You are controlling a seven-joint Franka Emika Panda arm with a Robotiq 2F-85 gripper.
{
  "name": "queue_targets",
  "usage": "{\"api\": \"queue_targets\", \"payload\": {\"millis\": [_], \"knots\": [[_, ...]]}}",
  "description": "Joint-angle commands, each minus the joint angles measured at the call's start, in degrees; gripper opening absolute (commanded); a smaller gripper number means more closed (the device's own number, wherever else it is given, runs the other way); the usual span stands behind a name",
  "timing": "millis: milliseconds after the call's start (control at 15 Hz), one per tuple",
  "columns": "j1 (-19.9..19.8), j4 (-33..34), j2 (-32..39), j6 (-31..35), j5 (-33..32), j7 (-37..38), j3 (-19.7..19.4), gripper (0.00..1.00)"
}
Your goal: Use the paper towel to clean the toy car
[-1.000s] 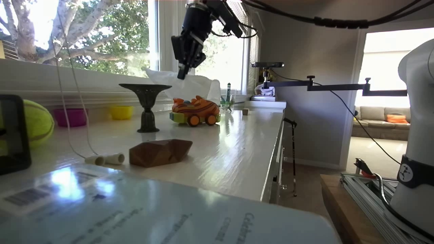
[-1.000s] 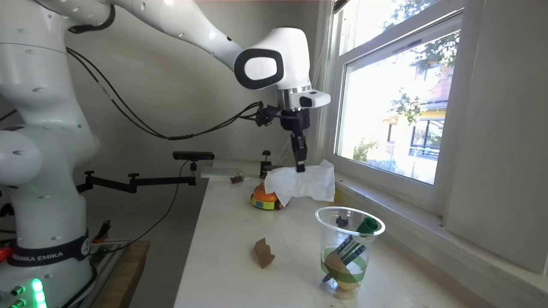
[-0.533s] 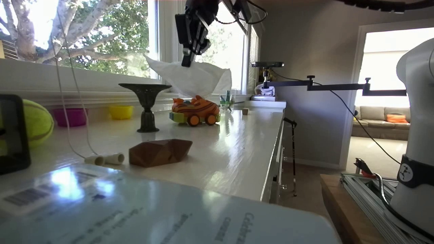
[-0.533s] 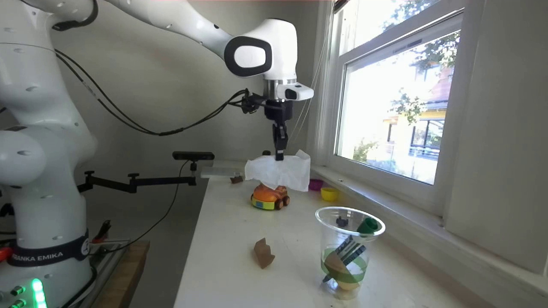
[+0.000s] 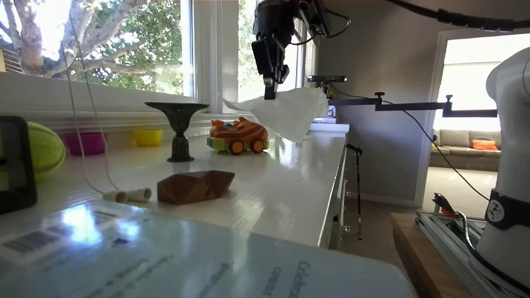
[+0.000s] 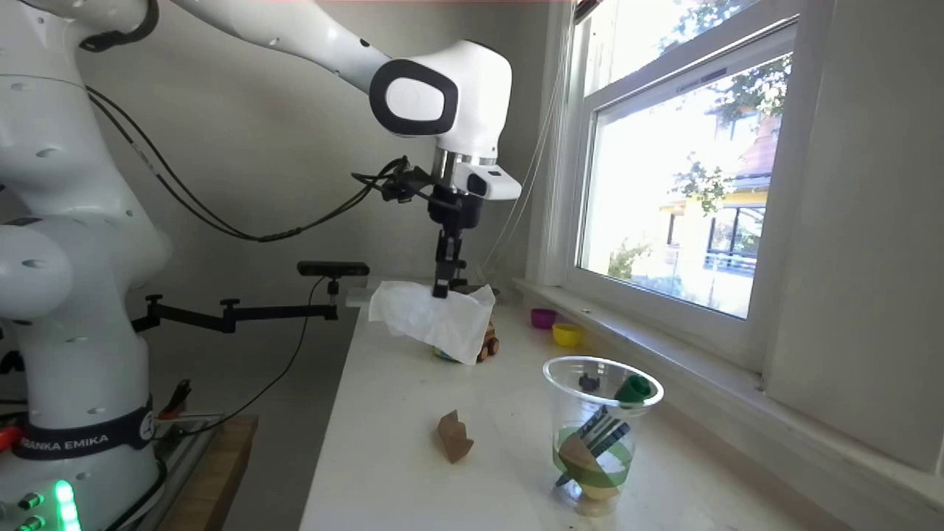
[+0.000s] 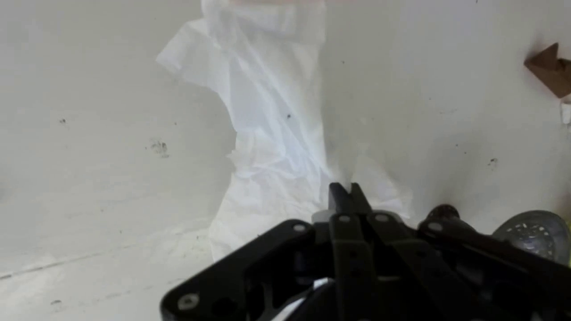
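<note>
My gripper point(image 5: 270, 92) is shut on the paper towel point(image 5: 292, 111), a limp white sheet that hangs from the fingertips above the counter. The gripper also shows in an exterior view point(image 6: 441, 289) and in the wrist view point(image 7: 343, 189). In the wrist view the towel point(image 7: 276, 111) spreads out beyond and to both sides of the closed fingers. The toy car point(image 5: 240, 136), orange with green parts and dark wheels, stands upright on the counter. In an exterior view the towel covers most of the car point(image 6: 490, 344). The car is out of view in the wrist view.
A dark funnel-shaped stand point(image 5: 180, 128) is close beside the car. A brown faceted lump point(image 5: 196, 187) lies on the white counter point(image 6: 398, 450). A clear cup point(image 6: 601, 435) with things inside stands by the window side. Purple point(image 6: 543, 318) and yellow point(image 6: 567, 335) cups sit near the sill.
The gripper has carried the towel up, then sideways away from the window and back down, off to one side of the car. The car has not moved.
</note>
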Motion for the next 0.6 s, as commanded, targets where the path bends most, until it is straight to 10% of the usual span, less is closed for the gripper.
{"api": "queue_targets", "payload": {"millis": [0,533], "knots": [[-0.3,-1.1,-0.5,-2.3,1.5,-1.7,-0.3,0.00],[0.4,1.1,3.9,-1.5,5.7,-2.8,0.1,0.00]]}}
